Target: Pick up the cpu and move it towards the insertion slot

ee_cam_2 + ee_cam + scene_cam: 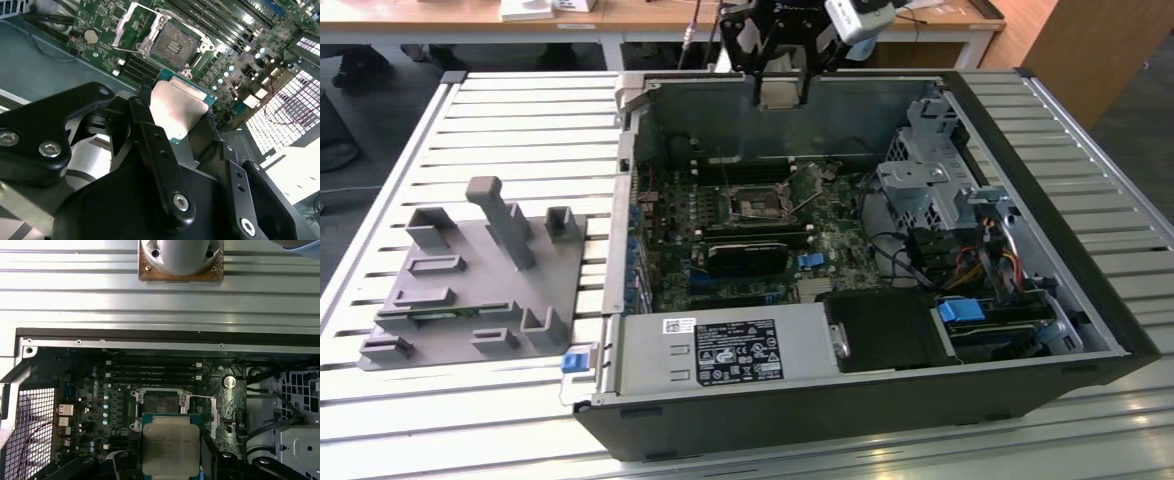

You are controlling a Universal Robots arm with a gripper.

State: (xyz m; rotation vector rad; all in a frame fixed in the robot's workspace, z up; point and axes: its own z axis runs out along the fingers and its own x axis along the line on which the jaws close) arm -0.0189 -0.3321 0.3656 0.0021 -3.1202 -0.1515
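The hand [182, 122] pinches the cpu [169, 446] by two opposite edges, flat side up. The chip hangs above the motherboard, just beside the insertion slot [161, 403], whose frame stands open.

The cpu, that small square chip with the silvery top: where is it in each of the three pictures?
Exterior view: the small flat silvery cpu hangs in the black end effector in front of the case's far wall.
Second wrist view: the cpu sits mid-picture between the black fingers.
First wrist view: the cpu lies just short of the socket.
Shared landmark: the square dark insertion slot.
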